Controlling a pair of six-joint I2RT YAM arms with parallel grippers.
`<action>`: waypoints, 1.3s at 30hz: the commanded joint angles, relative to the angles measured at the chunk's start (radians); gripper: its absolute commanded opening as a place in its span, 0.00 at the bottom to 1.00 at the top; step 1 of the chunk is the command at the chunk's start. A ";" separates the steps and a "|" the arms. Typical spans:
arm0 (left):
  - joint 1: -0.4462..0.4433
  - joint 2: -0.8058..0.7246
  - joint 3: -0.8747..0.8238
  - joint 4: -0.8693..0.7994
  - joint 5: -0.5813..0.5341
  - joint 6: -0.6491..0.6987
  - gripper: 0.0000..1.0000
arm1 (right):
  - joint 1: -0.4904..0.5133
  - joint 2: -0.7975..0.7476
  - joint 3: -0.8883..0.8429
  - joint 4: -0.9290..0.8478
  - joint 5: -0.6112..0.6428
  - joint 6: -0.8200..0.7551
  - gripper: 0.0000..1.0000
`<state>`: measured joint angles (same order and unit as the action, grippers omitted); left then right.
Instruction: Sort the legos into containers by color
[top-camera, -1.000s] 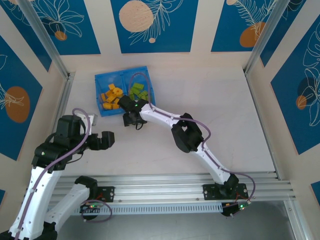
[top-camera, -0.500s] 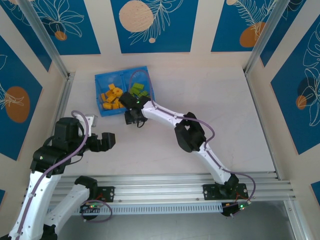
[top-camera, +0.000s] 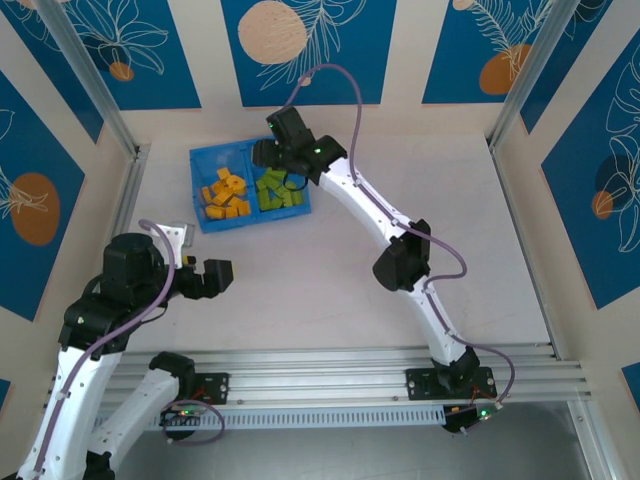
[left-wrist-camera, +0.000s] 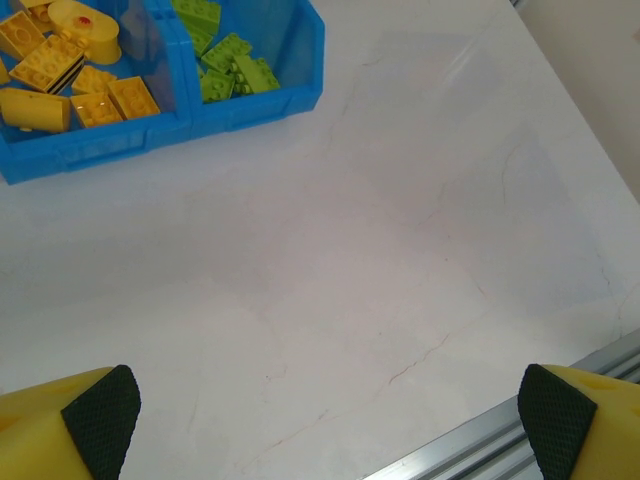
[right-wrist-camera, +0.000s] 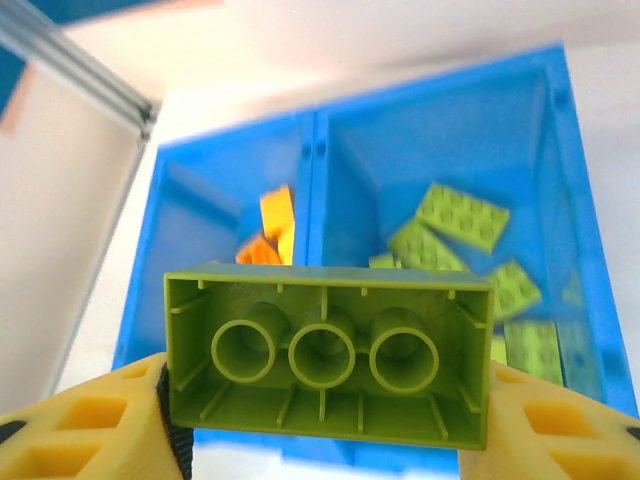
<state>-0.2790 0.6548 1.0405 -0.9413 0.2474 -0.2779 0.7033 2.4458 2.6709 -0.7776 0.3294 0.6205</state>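
A lime green lego (right-wrist-camera: 325, 355) sits hollow side up between my right gripper's (right-wrist-camera: 325, 410) yellow fingers, which are shut on it. That gripper (top-camera: 268, 155) hovers over the back of the blue tray (top-camera: 199, 156). Orange-yellow legos (top-camera: 225, 195) lie in the tray's left container, and lime green legos (top-camera: 278, 190) lie in the right one. In the right wrist view the green legos (right-wrist-camera: 462, 215) lie right of the divider (right-wrist-camera: 312, 180). My left gripper (top-camera: 218, 275) stands open over bare table, well in front of the tray (left-wrist-camera: 260, 100).
An aluminium rail (left-wrist-camera: 520, 450) runs along the table's near edge. Patterned blue and cream walls close in the back and both sides. Metal posts (top-camera: 90, 80) stand at the back corners.
My right arm has swung up from the table in front of the tray to above the tray's back, carrying the green lego. The left arm has barely moved.
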 joint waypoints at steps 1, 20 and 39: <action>0.003 -0.017 0.004 0.004 0.016 0.014 1.00 | -0.019 0.133 0.085 0.061 -0.075 0.014 0.49; 0.003 -0.059 -0.061 0.051 -0.380 0.057 1.00 | -0.054 -0.162 -0.005 0.045 -0.141 -0.069 0.89; 0.081 0.090 -0.743 1.095 -0.501 0.248 1.00 | -0.312 -1.525 -1.920 0.547 0.338 -0.353 0.99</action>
<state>-0.2230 0.6807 0.3325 -0.1200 -0.3008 -0.0502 0.4656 0.9630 0.8711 -0.3412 0.5735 0.3367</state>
